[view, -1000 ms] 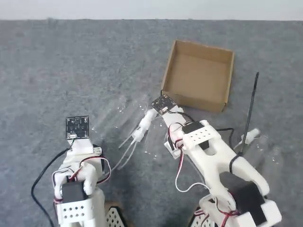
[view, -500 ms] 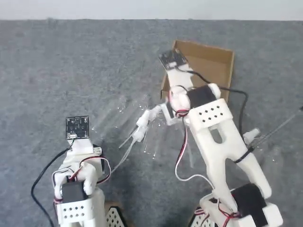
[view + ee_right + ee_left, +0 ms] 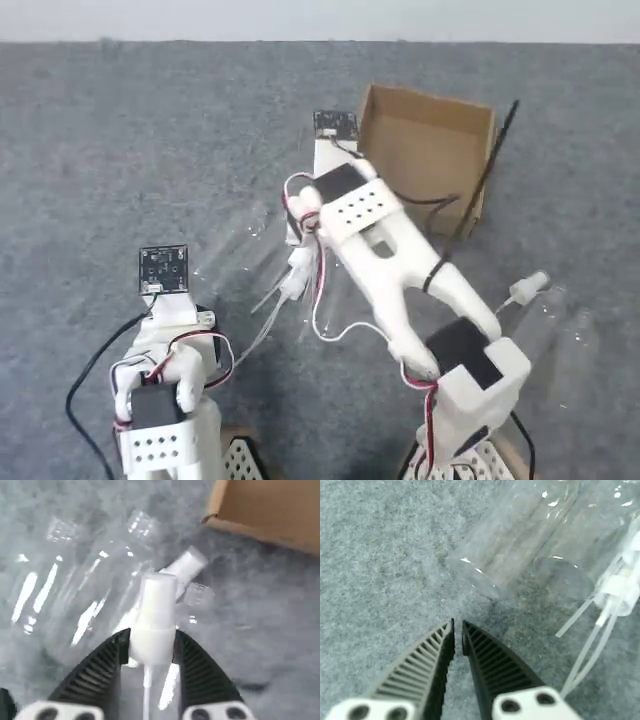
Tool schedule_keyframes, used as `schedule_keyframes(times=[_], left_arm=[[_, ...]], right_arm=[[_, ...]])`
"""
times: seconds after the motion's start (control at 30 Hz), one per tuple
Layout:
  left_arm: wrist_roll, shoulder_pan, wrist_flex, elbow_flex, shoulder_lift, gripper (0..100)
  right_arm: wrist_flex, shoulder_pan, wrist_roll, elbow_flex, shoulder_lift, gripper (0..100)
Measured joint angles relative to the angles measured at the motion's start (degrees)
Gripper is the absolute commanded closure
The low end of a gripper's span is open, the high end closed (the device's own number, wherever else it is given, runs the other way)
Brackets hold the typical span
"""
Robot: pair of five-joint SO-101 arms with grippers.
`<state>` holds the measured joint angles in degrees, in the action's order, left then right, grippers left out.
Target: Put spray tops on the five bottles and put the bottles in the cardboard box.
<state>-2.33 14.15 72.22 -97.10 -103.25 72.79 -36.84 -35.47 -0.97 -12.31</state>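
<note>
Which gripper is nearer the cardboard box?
Right. The right gripper, shut on a spray top, is over the bottles beside the cardboard box; the left gripper sits farther back.

White spray top (image 3: 152,617) between jaws

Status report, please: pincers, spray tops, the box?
Right pincer shut on spray top, over lying bottles. Left pincer shut, empty, low over table. Cardboard box: no bottle inside yet.
</note>
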Motion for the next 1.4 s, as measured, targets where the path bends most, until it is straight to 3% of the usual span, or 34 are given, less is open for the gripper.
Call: schedule_keyframes(times=[0.13, 0.43, 0.57, 0.73, 0.93, 1.13, 1.23, 1.4], left_arm=[[0.0, 0.0, 0.0, 0.0, 0.0, 98], [0.0, 0.0, 0.0, 0.0, 0.0, 98], [0.0, 0.0, 0.0, 0.0, 0.0, 98], [0.0, 0.0, 0.0, 0.0, 0.0, 98], [0.0, 0.0, 0.0, 0.0, 0.0, 98], [0.0, 0.0, 0.0, 0.0, 0.0, 98], [0.0, 0.0, 0.0, 0.0, 0.0, 98], [3.3, 0.0, 0.0, 0.0, 0.0, 98]], right_arm=[[-0.3, -2.9, -4.6, 0.0, 0.0, 79.4], [1.9, -3.1, -5.2, -0.5, 0.0, 81.8], [9.1, 0.2, 1.2, -5.2, 1.0, 89.8], [17.7, 5.3, 18.9, -8.3, 7.3, 93.8], [26.9, 17.6, 41.4, -8.4, 16.7, 93.9], [27.3, 38.5, 50.5, -2.7, 24.4, 93.0], [25.1, 48.7, 55.2, 4.9, 27.4, 87.2], [16.4, 58.4, 58.5, 18.4, 30.8, 83.6]])
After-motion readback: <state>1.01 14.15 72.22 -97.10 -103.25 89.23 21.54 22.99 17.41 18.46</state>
